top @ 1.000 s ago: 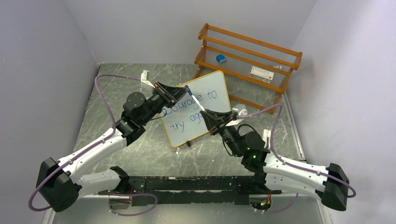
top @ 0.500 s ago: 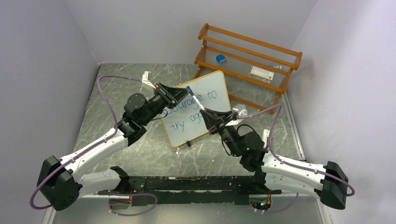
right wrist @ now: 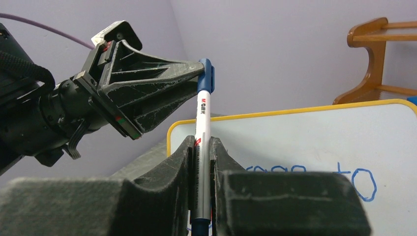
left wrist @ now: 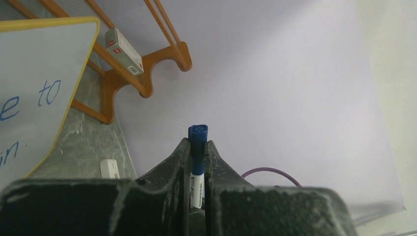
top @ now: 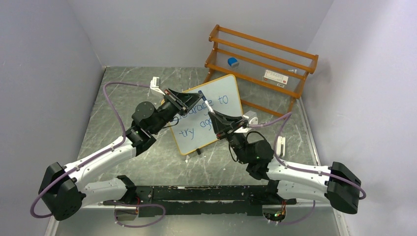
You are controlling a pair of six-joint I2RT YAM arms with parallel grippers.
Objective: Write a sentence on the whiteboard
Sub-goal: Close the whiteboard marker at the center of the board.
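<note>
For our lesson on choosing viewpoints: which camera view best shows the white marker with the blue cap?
Right wrist: the white, blue-capped marker shows barrel, print and cap up close. Left wrist shows only its capped end; top external, a small sliver.

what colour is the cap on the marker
The cap is blue, on a white barrel; it shows best in the right wrist view.

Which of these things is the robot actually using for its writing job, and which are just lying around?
In use: the whiteboard, the sentence on it, the marker, pinched in both the left gripper and the right gripper.
Lying about: the wooden rack, the blue block and white box on it, a small white piece on the table.
</note>
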